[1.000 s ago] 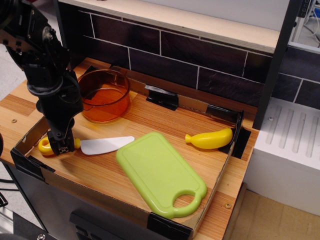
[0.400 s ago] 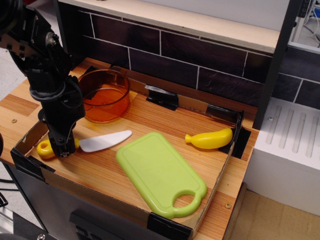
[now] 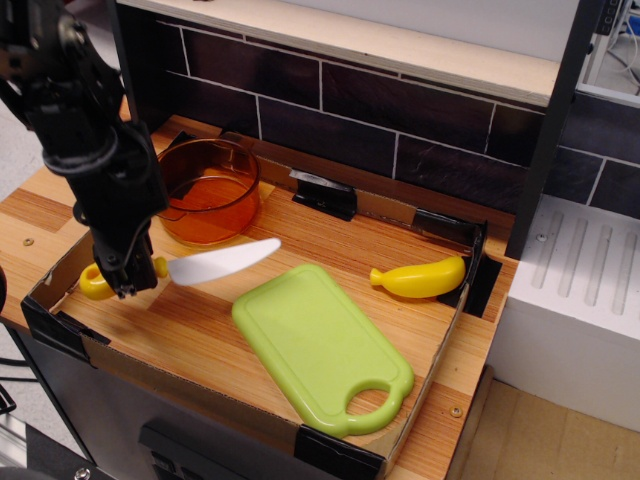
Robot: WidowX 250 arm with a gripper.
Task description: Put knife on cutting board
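The knife [image 3: 215, 264] has a yellow handle and a white blade. It hangs lifted above the wooden surface, blade pointing right and slightly up. My black gripper [image 3: 130, 277] is shut on the knife's handle at the left of the tray. The handle's ring end sticks out to the gripper's left. The light-green cutting board [image 3: 320, 342] lies flat to the right of the knife, its handle hole toward the front right. The blade tip is just left of the board's far corner, apart from it.
An orange transparent bowl [image 3: 208, 190] stands behind the gripper. A yellow banana-shaped toy [image 3: 420, 277] lies at the right. Low cardboard walls [image 3: 440, 350] edge the wooden tray. A dark tiled wall [image 3: 400, 120] rises at the back.
The gripper has closed on the knife's handle and lifted it off the surface. The blade has risen and moved slightly right, toward the board.
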